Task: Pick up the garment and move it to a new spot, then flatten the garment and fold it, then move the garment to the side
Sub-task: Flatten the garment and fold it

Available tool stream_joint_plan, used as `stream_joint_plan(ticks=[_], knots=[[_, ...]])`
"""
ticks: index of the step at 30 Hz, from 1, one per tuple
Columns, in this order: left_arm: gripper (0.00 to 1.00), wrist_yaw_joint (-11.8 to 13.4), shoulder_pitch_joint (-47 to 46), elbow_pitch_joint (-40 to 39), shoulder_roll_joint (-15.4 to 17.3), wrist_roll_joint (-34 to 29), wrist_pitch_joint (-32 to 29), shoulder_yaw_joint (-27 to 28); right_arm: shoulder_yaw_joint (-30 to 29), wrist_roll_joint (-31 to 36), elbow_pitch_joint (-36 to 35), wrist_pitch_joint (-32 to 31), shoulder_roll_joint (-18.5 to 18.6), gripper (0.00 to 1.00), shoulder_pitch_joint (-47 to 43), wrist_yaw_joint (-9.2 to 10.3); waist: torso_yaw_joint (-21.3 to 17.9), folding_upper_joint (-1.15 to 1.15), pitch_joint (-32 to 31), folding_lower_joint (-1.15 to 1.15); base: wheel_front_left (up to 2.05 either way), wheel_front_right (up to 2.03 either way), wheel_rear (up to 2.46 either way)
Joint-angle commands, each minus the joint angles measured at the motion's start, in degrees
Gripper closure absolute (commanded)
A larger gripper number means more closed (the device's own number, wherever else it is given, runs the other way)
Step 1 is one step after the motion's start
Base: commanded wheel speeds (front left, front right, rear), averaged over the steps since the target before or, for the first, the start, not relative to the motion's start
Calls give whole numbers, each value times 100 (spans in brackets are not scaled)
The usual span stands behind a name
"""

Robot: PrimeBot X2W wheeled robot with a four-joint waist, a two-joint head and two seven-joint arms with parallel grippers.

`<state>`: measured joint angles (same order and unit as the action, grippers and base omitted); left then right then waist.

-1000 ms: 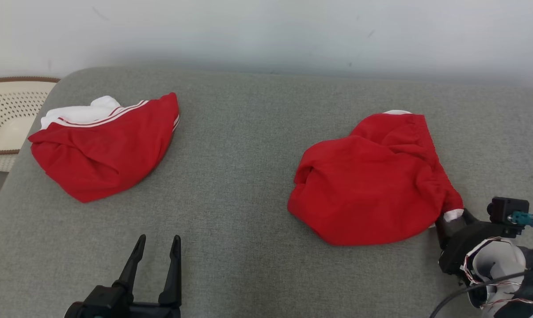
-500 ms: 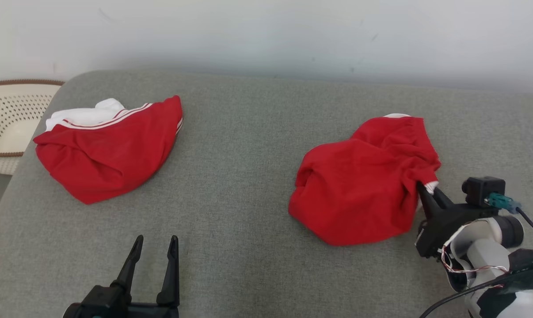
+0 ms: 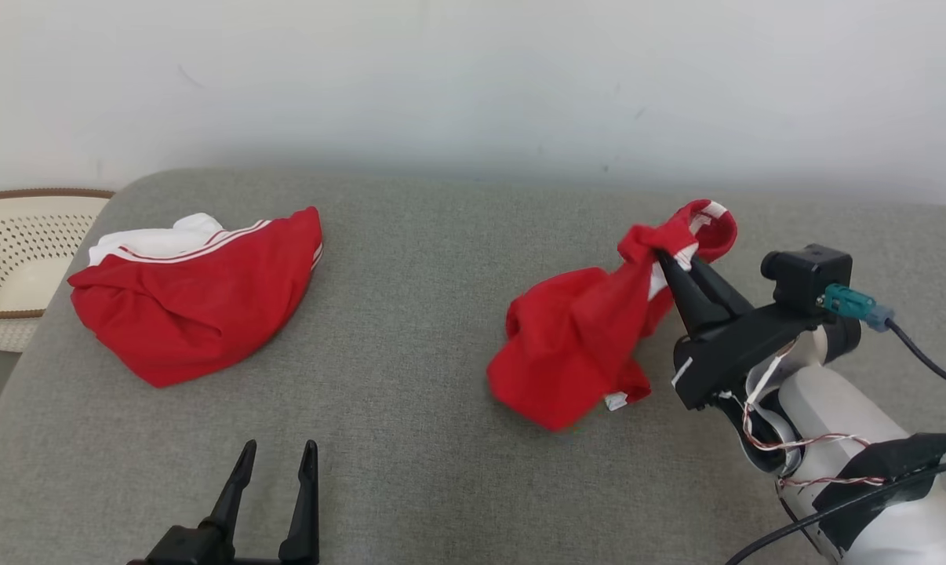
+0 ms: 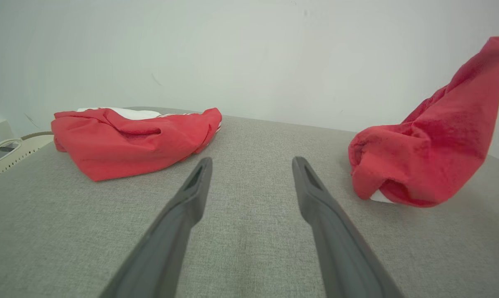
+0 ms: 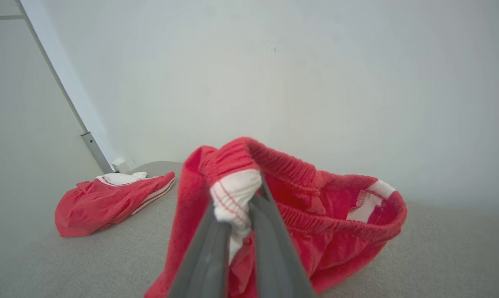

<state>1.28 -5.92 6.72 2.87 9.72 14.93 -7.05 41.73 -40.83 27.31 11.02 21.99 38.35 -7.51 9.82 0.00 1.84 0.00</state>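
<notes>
right gripper (image 3: 664, 259) clamped on garment (image 3: 575, 345) waistband, lower part rested on cushion (image 3: 426, 329) | left gripper (image 3: 277, 451) held wide, near left | basket (image 3: 18, 235) seen far left, beside second garment (image 3: 191, 306)

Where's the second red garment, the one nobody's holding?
Head view: the loose garment lies at the left end of the grey cushion, beside the basket, ahead of the open left gripper.

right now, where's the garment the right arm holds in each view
Head view: garment right of centre, held by the right gripper.
Left wrist view: garment far right, rising to the top corner.
Right wrist view: garment centre bottom, pinched between the fingers.
Shared landmark: second red garment, left in each.
</notes>
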Motion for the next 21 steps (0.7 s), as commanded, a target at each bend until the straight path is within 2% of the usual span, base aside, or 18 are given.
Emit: stream_joint_plan(ticks=[1,8,15,21], knots=[[0,-1,91,8,3,-20,15,26,-36,-34,-138,-15,-12,100,80,4,36,0,-77,0,0,0,0],[0,-4,176,-10,3,-47,15,69,-334,-201,-631,-88,-65,100,-78,4,54,0,-202,0,0,0,0],[0,0,221,-37,3,-13,15,77,-538,-66,-796,-217,2,100,-258,3,22,0,-240,0,0,0,0],[0,19,235,-44,3,10,15,70,-741,93,-1226,-318,-46,100,-344,4,-35,0,-275,0,0,0,0]])
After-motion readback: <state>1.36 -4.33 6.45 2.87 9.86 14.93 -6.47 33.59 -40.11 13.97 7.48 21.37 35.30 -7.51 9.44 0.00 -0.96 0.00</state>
